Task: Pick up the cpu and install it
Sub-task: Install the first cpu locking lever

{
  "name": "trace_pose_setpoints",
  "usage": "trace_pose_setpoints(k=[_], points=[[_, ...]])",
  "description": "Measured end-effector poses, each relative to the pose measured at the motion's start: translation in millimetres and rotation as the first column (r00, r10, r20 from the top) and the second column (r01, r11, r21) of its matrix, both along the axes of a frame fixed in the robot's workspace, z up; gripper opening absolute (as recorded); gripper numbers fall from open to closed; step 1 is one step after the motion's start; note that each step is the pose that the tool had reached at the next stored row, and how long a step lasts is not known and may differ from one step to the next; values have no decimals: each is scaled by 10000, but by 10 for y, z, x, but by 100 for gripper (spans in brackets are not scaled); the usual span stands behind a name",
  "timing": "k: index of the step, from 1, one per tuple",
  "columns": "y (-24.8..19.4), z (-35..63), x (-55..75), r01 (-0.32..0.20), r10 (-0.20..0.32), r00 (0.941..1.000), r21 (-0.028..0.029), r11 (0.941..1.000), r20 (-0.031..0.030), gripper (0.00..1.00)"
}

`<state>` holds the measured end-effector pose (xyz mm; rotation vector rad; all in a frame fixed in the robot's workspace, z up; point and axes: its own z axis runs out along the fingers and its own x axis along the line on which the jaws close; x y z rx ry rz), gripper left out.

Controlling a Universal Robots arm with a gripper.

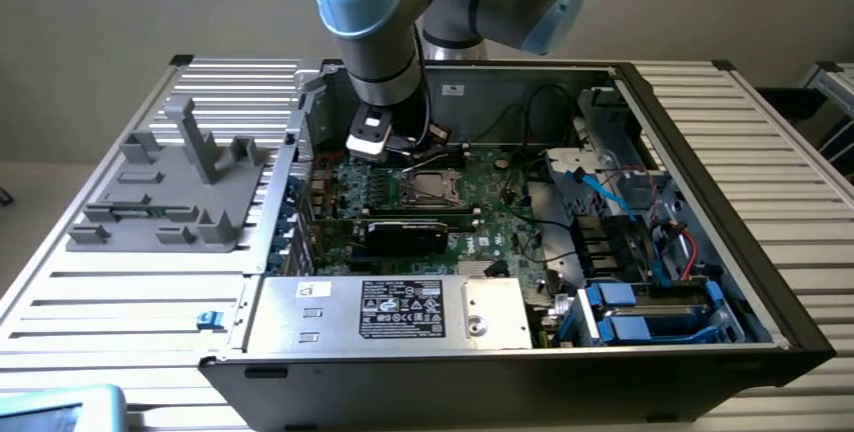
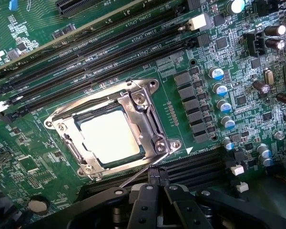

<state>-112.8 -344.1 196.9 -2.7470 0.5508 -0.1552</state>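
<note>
The cpu [image 2: 109,138], a pale silver square, lies flat inside the metal socket frame [image 2: 150,121] on the green motherboard [image 2: 33,162]. My gripper [image 2: 157,180] hovers just beside the socket's corner, its black fingers [image 2: 145,198] pressed together with nothing between them. A thin wire lever [image 2: 136,175] runs from the frame toward the fingertips. In the exterior view the gripper [image 1: 396,155] hangs low inside the open computer case, right by the socket [image 1: 430,188].
Long black memory slots [image 2: 100,52] and a row of capacitors [image 2: 221,102] flank the socket. A large silver labelled box [image 1: 394,310] fills the case front, with blue drive bays [image 1: 627,317] and cables at the exterior view's right. A grey fixture [image 1: 174,192] stands outside the case.
</note>
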Motion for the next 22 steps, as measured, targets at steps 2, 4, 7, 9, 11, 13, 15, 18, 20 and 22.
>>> trace_pose_setpoints(k=[2, 4, 7, 9, 11, 13, 15, 18, 20, 22], points=[[0, 6, 0, 20, -20, 10000, 2, 10000, -5, 11], [-1, 24, -2, 33, -33, 10000, 0, 10000, -23, 11], [0, 52, -13, 50, -49, 10000, 2, 10000, -44, 11], [-1, 53, -32, 63, -63, 10000, 1, 10000, -48, 11], [0, 54, -39, 72, -72, 10000, 0, 10000, -50, 11], [0, 54, -39, 72, -72, 10000, 0, 10000, -50, 11], [-1, 54, -48, 73, -73, 10000, 1, 10000, -50, 11], [-3, 53, -86, 72, -72, 10000, 1, 10000, -45, 11], [-3, 54, -128, 73, -73, 10000, 0, 10000, -34, 11], [-4, 53, -163, 73, -73, 10000, 1, 10000, 0, 11]])
